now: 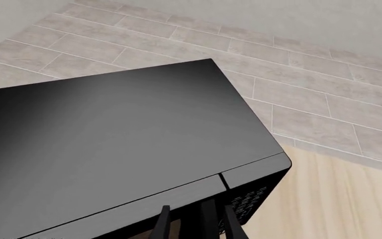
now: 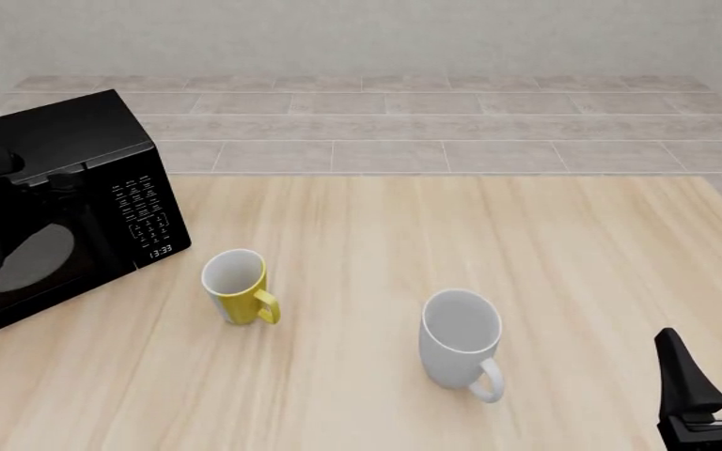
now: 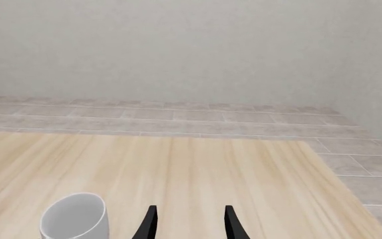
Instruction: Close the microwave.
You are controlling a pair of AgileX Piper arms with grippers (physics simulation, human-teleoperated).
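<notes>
- Black and glossy, the microwave (image 1: 111, 149) fills most of the left wrist view, seen from above its top panel. The left hand (image 1: 198, 224) sits at the front upper edge near the keypad corner, which fits a push on the door. Its fingertips stand a little apart with the dark door handle between them, though the picture's edge cuts off their bases.
- Whether the door is fully shut cannot be told from this view; the door face is hidden below the top edge.
- From the front view, the microwave (image 2: 67, 207) stands at the far left of the counter (image 2: 487, 244), keypad facing right. The left arm is a dark mass across the door window, hard to separate from the black casing, so the door seam is unclear.
- A yellow mug (image 2: 238, 287) and a white mug (image 2: 462, 338) stand apart on the counter.
- The right hand (image 2: 713, 366) waits at the near right corner, well away, likely parked as unneeded.
- In the right wrist view, the right hand (image 3: 189, 224) is spread and empty, with the white mug (image 3: 75, 216) beside it, partly cut off.
</notes>
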